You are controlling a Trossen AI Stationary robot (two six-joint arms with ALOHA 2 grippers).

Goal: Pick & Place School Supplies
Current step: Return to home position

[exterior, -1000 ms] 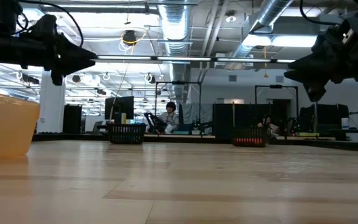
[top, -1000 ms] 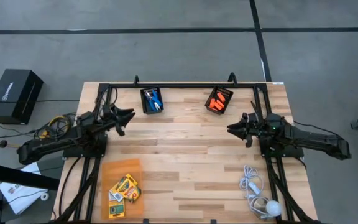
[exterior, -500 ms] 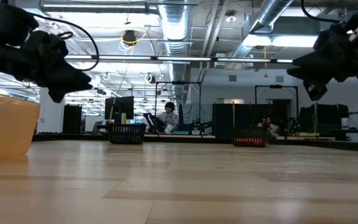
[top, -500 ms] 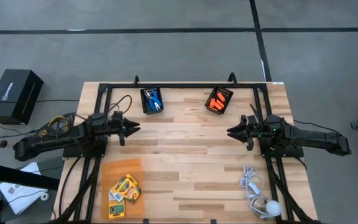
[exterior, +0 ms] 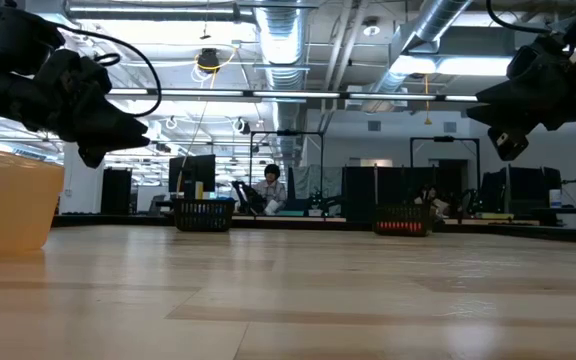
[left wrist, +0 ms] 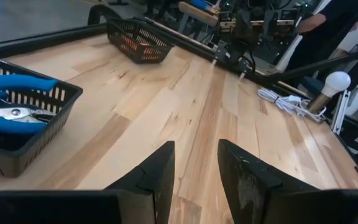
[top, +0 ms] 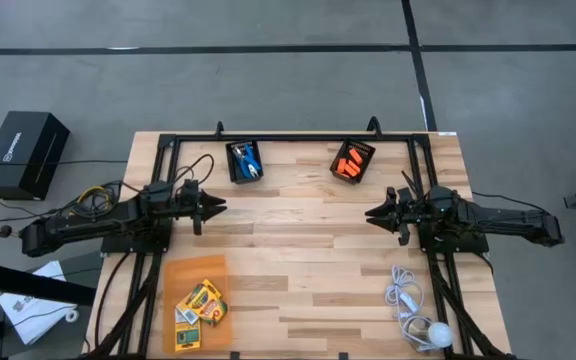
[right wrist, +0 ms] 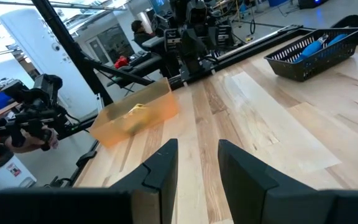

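Settling level over the pale wooden table (top: 298, 260), the left gripper (top: 216, 205) now points toward the centre of the high view from the left. A second ago it was angled up toward the top edge. It has barely moved in the last half second. The right gripper (top: 370, 213) faces it from the right side and has only dipped a touch lower. Both wrist views show the dark fingers parted by a narrow gap with nothing between them, so both grippers are empty.

The blue-handled scissors-like tool (top: 246, 162) lies inside the left black mesh bin (left wrist: 36, 140), left of centre near the top of the table. The stubby orange erasers (top: 350, 163) sit together in the right black mesh bin (left wrist: 143, 38), right of centre near the top. The small yellow-and-green crayon boxes (top: 201, 300) lie in a translucent orange tray (top: 183, 272) at the lower left, well apart from both grippers. A white cord with a round bulb (top: 434, 333) lies at the lower right, untouched.

Judging by this, the arms are pulling back to rest rather than reaching for anything. The tool and the erasers look sorted. Whether the crayon boxes belong in that tray or are still to be moved cannot be told.
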